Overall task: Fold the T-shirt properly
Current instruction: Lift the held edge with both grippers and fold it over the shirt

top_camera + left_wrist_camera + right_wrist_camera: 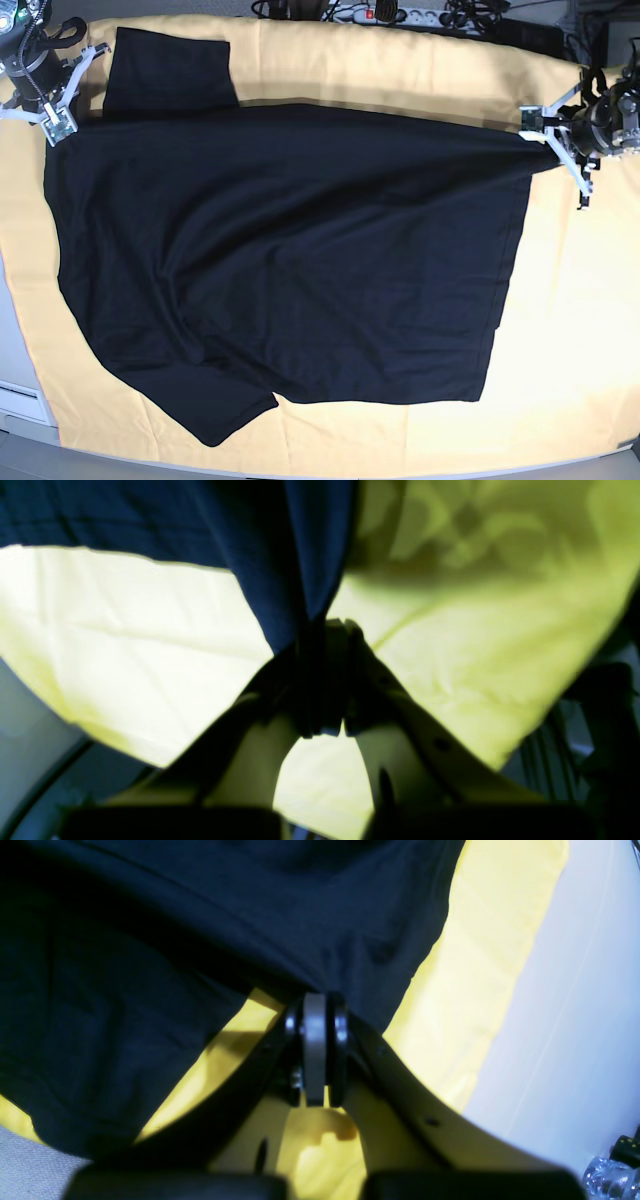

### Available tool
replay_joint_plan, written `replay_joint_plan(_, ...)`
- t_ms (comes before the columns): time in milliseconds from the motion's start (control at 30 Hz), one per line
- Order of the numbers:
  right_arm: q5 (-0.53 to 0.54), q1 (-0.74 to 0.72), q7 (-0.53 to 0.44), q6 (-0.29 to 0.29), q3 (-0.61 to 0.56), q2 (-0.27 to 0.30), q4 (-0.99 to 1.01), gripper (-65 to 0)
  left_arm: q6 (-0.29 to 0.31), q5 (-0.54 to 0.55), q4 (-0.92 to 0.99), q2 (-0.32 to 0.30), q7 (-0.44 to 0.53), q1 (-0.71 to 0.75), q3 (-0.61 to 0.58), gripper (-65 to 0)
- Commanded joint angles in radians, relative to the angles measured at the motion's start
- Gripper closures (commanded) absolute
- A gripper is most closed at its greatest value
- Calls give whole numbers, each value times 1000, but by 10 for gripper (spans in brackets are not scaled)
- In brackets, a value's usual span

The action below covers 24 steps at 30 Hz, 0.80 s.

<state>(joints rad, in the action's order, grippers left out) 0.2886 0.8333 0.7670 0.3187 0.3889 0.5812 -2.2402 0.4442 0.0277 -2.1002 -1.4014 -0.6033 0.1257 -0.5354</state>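
Note:
The black T-shirt (pixel 300 250) lies spread over the pale yellow cloth (pixel 570 330), one sleeve at the far left (pixel 170 70) and another at the near left (pixel 210 410). Its far edge is stretched between both grippers. My left gripper (pixel 535 135), on the right of the base view, is shut on the shirt's far right corner; in the left wrist view the gripper (pixel 325 627) pinches the dark fabric (pixel 280 555). My right gripper (pixel 60 125) is shut on the far left edge; in the right wrist view the gripper (pixel 317 1002) holds the shirt (pixel 150 940).
A power strip and cables (pixel 390 12) run along the back edge of the table. The yellow cloth (pixel 475 965) ends at a bare white surface (pixel 575 990) beside my right gripper, where a small clear object (pixel 607 1180) lies.

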Motion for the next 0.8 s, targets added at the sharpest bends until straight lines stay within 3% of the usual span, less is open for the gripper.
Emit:
replay_joint_plan(0, -3, 2, -16, -8, 12, 13, -18, 0, -32, -37, -7, -22, -8, 2, 12, 0)
replay_joint_plan(267, -96, 0, -11, -56, 12, 13, -18, 0, -240, -290, -30, -15, -39, 12, 12, 0)
replay_joint_plan(700, -134, 30, 18, -131, 12, 12, -116, 0, -243, -300, -250, -14, -34, 13, 12, 0)
replay_joint_plan(767, -161, 50, 20, -153, 12, 12, -116, 0, -280, -300, -256, -14, -34, 13, 12, 0)
